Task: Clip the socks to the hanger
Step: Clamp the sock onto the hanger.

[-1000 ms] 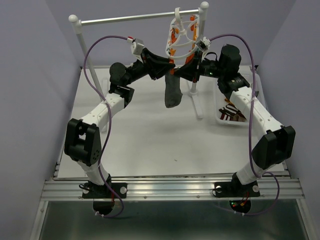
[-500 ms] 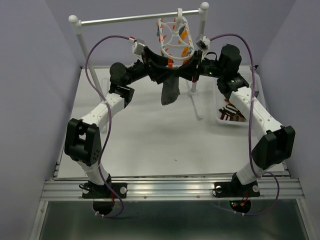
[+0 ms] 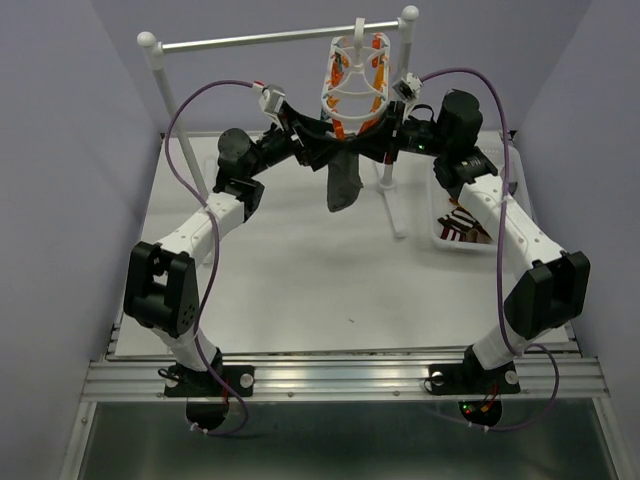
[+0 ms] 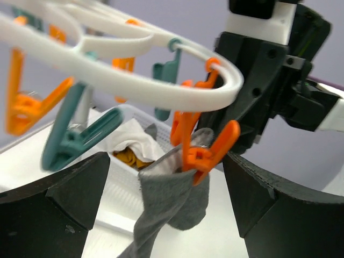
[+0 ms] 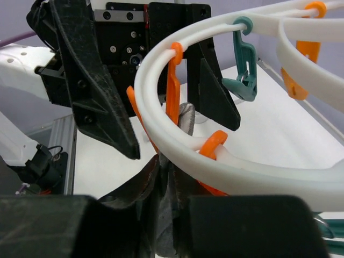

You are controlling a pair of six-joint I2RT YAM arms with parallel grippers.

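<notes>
Sock (image 4: 167, 200), soft grey, orange-clipped; left jaws wide, right jaws tight on it.

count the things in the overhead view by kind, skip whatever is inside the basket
robot arms: 2
hanger: 1
grey sock hanging from it: 1
rail stand: 1
basket: 1
total: 6
</notes>
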